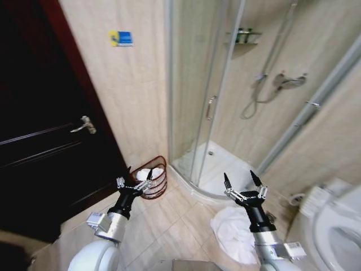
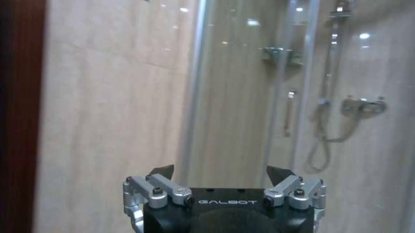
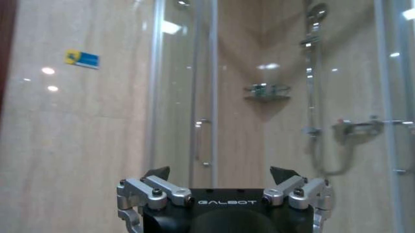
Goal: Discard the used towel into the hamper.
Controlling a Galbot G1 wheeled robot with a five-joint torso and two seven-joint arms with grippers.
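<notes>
The white used towel (image 1: pixel 232 230) lies crumpled on the tiled floor just in front of the shower, under and beside my right arm. The hamper (image 1: pixel 157 182), a dark red wire basket, stands against the wall between the door and the shower, with something white inside it. My left gripper (image 1: pixel 139 176) hovers open in front of the hamper, nothing between its fingers. My right gripper (image 1: pixel 240 178) is raised above the towel, open and empty. Both wrist views face the wall and shower, with the left gripper (image 2: pixel 220 171) and right gripper (image 3: pixel 220 172) open.
A dark wooden door (image 1: pixel 45 130) with a metal handle fills the left side. The curved glass shower enclosure (image 1: pixel 197 96) and its white tray (image 1: pixel 225 169) are ahead. A white toilet (image 1: pixel 335 226) sits at the right. Bare floor tiles (image 1: pixel 175 226) lie between my arms.
</notes>
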